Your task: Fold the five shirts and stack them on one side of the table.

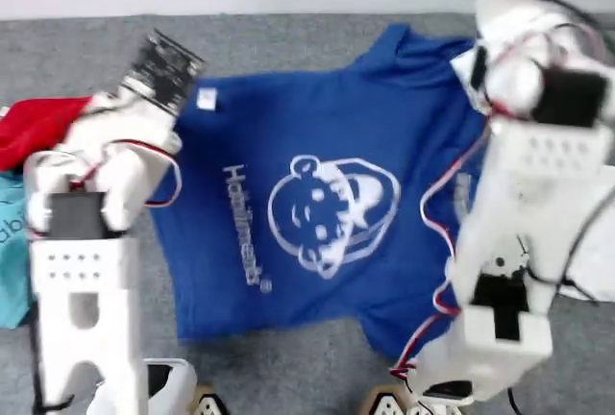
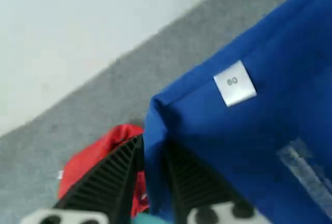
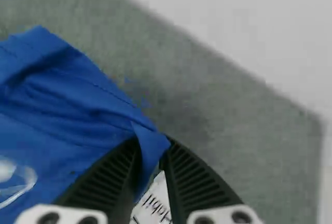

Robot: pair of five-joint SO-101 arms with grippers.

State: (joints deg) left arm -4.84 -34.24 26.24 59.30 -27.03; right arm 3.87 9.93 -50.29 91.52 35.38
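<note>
The blue shirt (image 1: 384, 127) is lying spread across mid-frame in the high view, the left gripper (image 2: 153, 154) clamping its upper-left corner and the right gripper (image 3: 152, 149) its upper-right corner. Grey table (image 1: 288, 40) is showing along the top edge.

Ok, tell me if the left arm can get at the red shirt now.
Probably not yet: its hand is shut on the blue shirt, though the red shirt lies close by.

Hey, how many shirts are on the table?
3. The blue shirt lies spread mid-table, held by the left gripper and right gripper; the red shirt is bunched at the left edge, the teal shirt beside it. Others may be hidden.
</note>
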